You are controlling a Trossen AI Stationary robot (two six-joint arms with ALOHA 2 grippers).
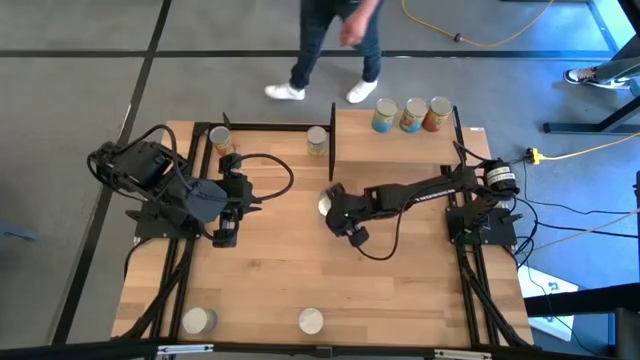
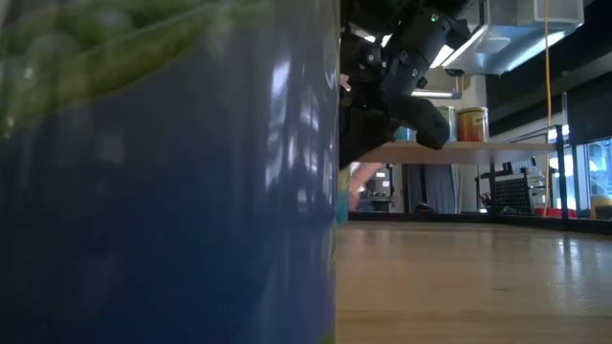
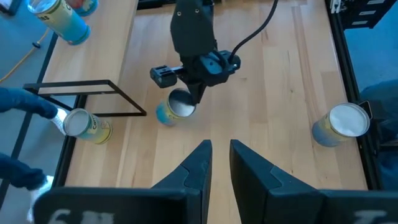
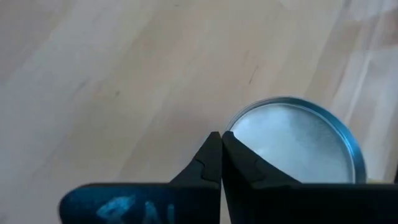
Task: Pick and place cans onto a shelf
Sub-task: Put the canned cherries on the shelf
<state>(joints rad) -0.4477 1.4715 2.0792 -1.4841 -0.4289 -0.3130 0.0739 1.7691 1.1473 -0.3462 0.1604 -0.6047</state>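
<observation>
You're looking at two matte-black jointed arms trailing black cables, the right gripper (image 4: 221,163) ending in pointed dark fingers.

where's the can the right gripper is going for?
High view: the can stands mid-table, just in front of the shelf, beside the shut right gripper, whose fingertips hang over its rim.

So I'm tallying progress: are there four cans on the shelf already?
No, the high view shows only three cans standing in a row on the shelf.
</observation>
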